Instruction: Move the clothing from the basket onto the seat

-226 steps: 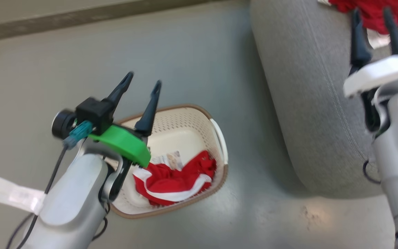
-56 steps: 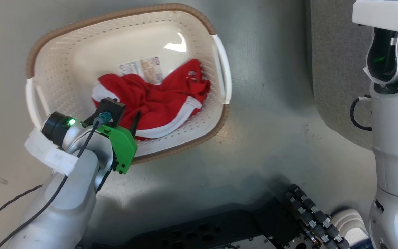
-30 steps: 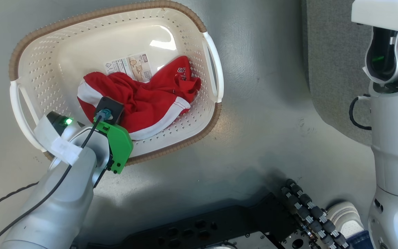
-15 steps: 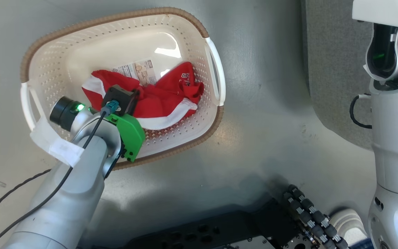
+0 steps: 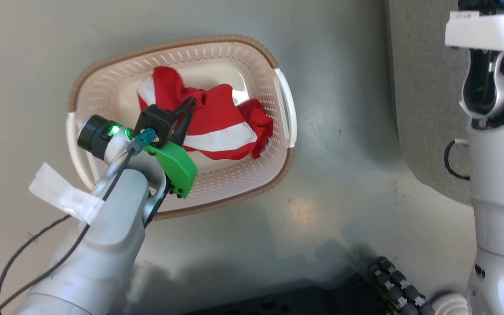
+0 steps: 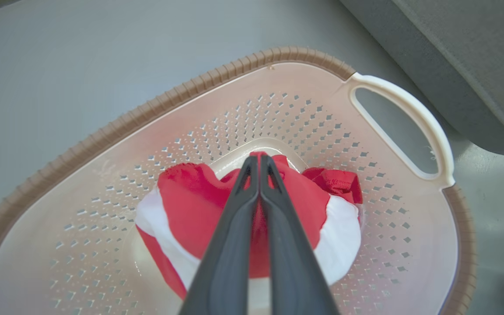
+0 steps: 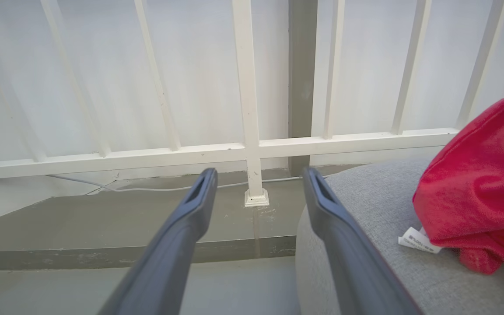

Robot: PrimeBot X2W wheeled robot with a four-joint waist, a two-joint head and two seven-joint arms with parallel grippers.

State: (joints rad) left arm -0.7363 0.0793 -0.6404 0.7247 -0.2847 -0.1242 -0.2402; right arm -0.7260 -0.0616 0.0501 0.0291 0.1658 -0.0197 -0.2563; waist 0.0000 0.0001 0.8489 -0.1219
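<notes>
Head view: left gripper (image 5: 190,103) clamps clothing (image 5: 223,120), now bunched higher in basket (image 5: 234,180); right gripper (image 7: 258,175) agape.

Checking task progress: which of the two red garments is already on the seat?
The labelled red garment lying on the grey seat beside the right gripper. The white-striped garment is in the basket, pinched by the left gripper.

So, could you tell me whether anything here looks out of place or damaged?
Only small things: a strip of white tape hangs loose from the left forearm, its end sticking out, and a thin white cable trails along the floor by the railing. The basket sits upright and looks undamaged.
</notes>
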